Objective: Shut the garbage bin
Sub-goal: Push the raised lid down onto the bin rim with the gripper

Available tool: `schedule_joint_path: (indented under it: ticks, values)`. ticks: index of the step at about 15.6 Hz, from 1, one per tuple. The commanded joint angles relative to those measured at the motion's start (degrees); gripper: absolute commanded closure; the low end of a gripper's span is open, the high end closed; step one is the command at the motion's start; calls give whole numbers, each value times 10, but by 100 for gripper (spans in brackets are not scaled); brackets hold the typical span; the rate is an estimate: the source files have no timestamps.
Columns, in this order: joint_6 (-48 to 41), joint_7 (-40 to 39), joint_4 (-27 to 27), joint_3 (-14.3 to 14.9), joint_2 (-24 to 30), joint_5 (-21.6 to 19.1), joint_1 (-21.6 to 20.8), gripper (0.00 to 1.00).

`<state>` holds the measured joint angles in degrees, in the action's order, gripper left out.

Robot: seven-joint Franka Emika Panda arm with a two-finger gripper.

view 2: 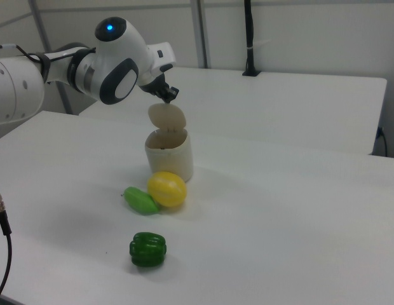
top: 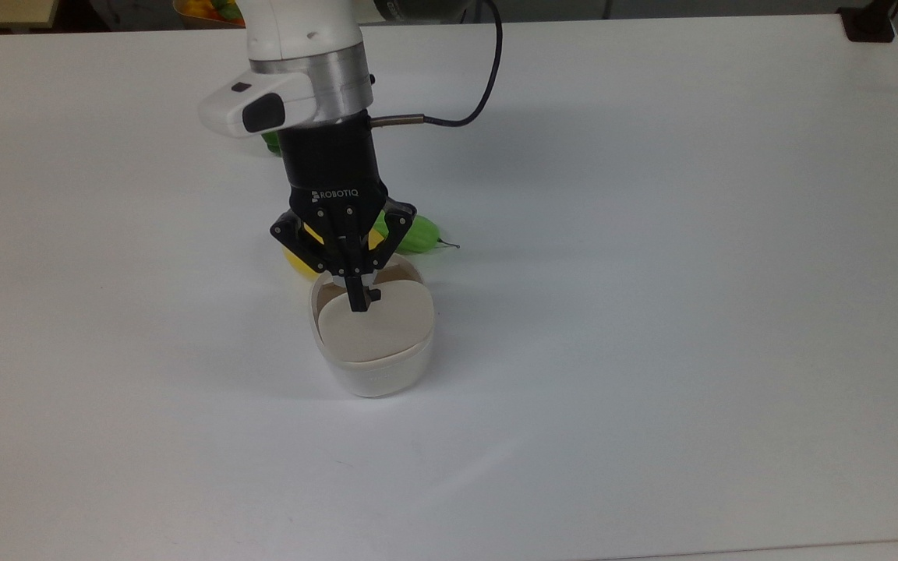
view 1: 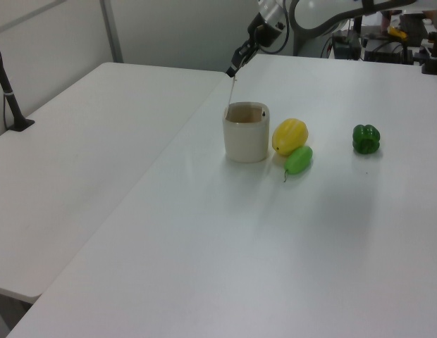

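Note:
The garbage bin (top: 375, 379) is a small white tub standing mid-table, with its beige lid (top: 375, 331) raised upright on the hinge and the inside open. From the side, the bin (view 2: 168, 155) has its lid (view 2: 166, 117) standing above the rim; the left view shows the bin (view 1: 245, 137) with the lid (view 1: 232, 90) edge-on. My gripper (top: 357, 300) is shut, pointing down, its tips at the lid's top edge beside the small black button. In the right view the gripper (view 2: 166, 96) sits just over the lid's top. The gripper (view 1: 232, 70) is also in the left view.
A yellow melon (view 2: 166, 189) and a green gourd-like fruit (view 2: 141, 201) lie right beside the bin. A green pepper (view 2: 147, 249) sits farther off. In the top view the melon (top: 297, 255) is partly under my gripper. The white table (top: 652, 312) stretches wide around them.

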<state>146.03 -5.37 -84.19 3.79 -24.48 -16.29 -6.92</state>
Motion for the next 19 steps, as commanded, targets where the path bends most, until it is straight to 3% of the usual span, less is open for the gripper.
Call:
schedule_joint_path:
  ticks: [1, 5, 7, 19]
  values:
    - [-19, -28, -4, 3, 2, -3, -2, 100]
    - [-180, -77, 0, 4, 29, -14, 18, 100]
    - [-219, -85, 0, 4, 33, -14, 22, 100]
    - [-219, -101, -5, 5, -25, -2, 24, 100]
